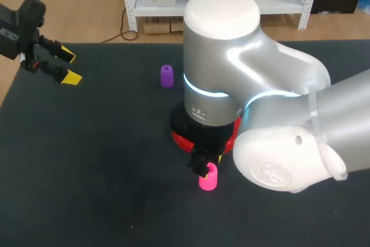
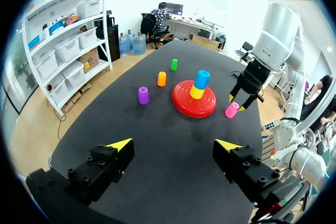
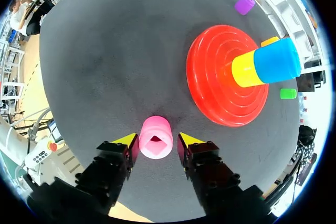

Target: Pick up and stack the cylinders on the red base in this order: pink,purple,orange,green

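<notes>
Head view: right arm (image 1: 277, 114) over base (image 1: 178, 139)

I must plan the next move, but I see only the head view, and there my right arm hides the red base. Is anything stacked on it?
Observer: Yes. A yellow cylinder stands on the red base, and a blue cylinder sits on top of it.
Operator: Is anything held on the right?
Observer: Not gripped, it seems. The pink cylinder stands upright on the table between the closing fingers of the right pincer, beside the base.
Operator: Where are orange and green?
Observer: The orange cylinder and green cylinder stand on the table, on the base's side away from the pink one.
</notes>
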{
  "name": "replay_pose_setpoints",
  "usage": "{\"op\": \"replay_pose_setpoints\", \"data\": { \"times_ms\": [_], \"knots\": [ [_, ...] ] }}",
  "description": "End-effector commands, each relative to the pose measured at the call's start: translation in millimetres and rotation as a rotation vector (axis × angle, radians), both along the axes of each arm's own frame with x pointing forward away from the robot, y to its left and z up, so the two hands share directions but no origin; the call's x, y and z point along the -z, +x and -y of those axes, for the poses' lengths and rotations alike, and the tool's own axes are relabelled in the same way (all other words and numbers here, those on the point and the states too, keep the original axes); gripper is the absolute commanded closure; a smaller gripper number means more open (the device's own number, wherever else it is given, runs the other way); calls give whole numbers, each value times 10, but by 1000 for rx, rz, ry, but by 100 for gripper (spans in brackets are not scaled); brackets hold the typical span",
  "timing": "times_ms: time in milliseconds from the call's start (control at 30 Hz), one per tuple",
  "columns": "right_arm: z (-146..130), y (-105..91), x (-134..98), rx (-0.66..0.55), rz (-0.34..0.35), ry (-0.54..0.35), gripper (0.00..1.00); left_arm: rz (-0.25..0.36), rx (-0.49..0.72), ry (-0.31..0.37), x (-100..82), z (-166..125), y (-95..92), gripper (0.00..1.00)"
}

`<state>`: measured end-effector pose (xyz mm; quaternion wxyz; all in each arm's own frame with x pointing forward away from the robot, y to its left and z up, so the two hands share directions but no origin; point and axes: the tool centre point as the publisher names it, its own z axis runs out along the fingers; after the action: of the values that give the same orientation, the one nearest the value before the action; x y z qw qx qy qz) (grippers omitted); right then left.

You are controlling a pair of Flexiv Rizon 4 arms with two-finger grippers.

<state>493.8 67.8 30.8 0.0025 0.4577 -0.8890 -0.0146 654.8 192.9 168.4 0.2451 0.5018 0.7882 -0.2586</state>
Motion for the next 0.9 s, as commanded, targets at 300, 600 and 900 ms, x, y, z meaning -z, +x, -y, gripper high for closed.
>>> {"op": "replay_pose_setpoints", "data": {
  "times_ms": [300, 600, 900],
  "knots": [
    [-28, -56, -23, -5, 4, 9, 100, 3, -1, -1, 7, -1, -7, 0],
    [-64, 99, -687, 21, 105, 86, 100, 3, -1, -1, 7, -1, -7, 0],
    [17, 752, -1565, 125, 202, 182, 100, 3, -1, -1, 7, -1, -7, 0]
  ]
}}
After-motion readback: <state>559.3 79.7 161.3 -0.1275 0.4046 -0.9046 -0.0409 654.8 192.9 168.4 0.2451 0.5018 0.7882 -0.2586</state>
